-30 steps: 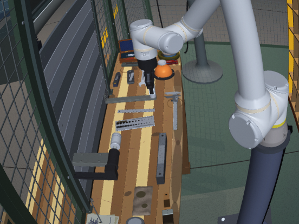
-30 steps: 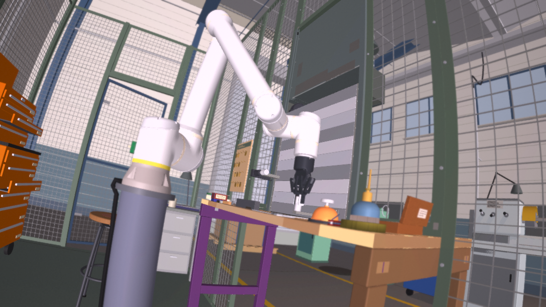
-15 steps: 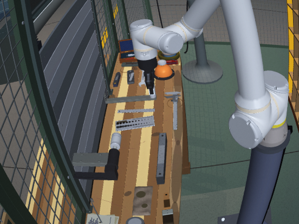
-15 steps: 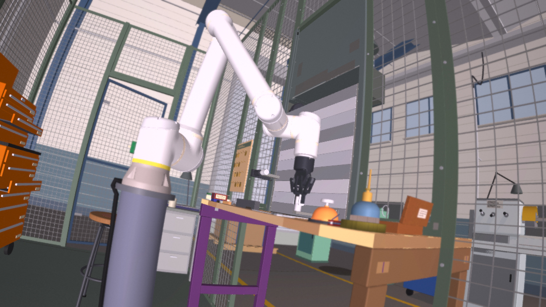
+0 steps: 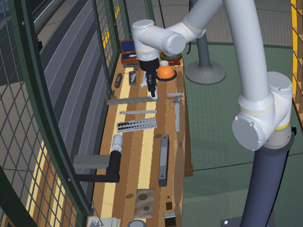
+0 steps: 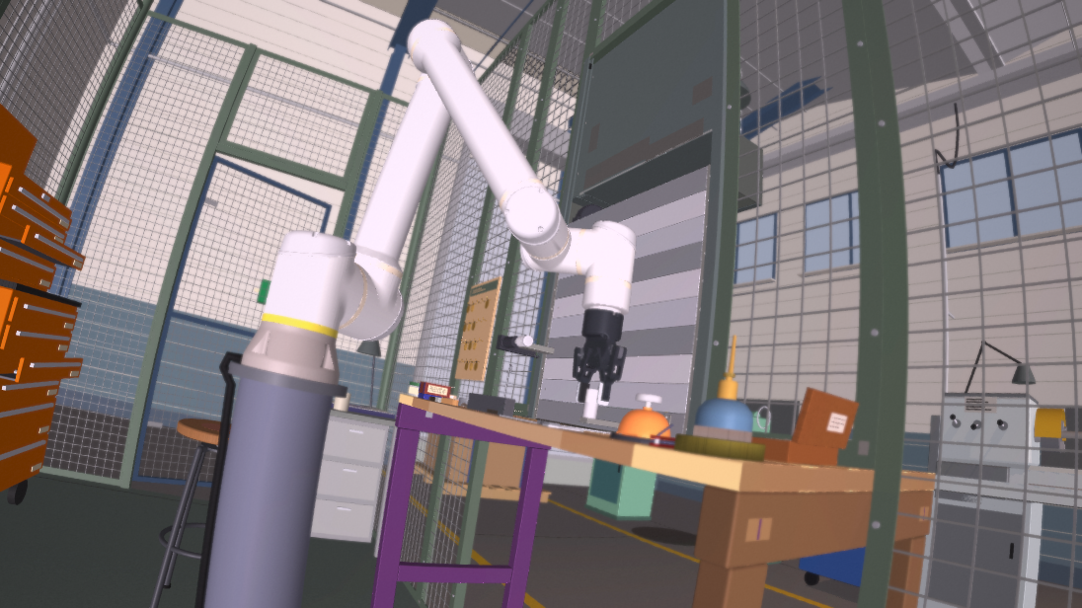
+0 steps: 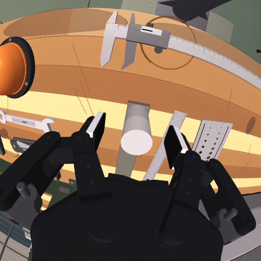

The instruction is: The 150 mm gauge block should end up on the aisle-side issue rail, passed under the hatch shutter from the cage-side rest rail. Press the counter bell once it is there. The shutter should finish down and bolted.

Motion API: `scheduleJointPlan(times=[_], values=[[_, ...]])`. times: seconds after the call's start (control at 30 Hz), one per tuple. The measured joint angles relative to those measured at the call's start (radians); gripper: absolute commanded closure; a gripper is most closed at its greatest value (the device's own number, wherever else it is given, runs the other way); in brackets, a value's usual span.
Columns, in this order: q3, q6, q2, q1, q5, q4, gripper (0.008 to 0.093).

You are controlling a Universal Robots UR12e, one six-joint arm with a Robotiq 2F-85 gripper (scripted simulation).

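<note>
On the wooden counter beside the slatted hatch shutter (image 5: 68, 82), a flat grey bar (image 5: 131, 101) runs from the shutter's foot across the bench, with a white upright knob (image 7: 136, 141) at its near end. The long dark gauge block (image 5: 163, 159) lies lengthwise near the counter's aisle edge, well away from the knob. The orange counter bell (image 5: 165, 71) sits further along the bench, close to the arm's wrist. A black crank handle (image 5: 114, 164) with a grey plate juts from the shutter frame lower down. My gripper (image 7: 136, 138) hovers straight over the white knob with its fingers spread to either side of it, open and holding nothing.
Behind the bench the shutter and green mesh cage wall (image 5: 109, 33) close off one side. A vernier caliper (image 5: 177, 109), a steel rule (image 5: 138, 112), a drill gauge plate (image 5: 136, 124), a spanner (image 7: 26, 120) and an oil can (image 6: 724, 412) lie around.
</note>
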Motion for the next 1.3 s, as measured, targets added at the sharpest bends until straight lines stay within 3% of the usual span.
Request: scheduleJointPlan(times=[0.93, 1.07, 1.3], values=[[-0.029, 0.0, -0.074, 0.0, 0.0, 0.105, 0.0334], [-0.049, 0.0, -0.112, 0.0, 0.0, 0.164, 0.0334], [-0.127, 0.0, -0.216, 0.0, 0.0, 0.341, 0.0334]])
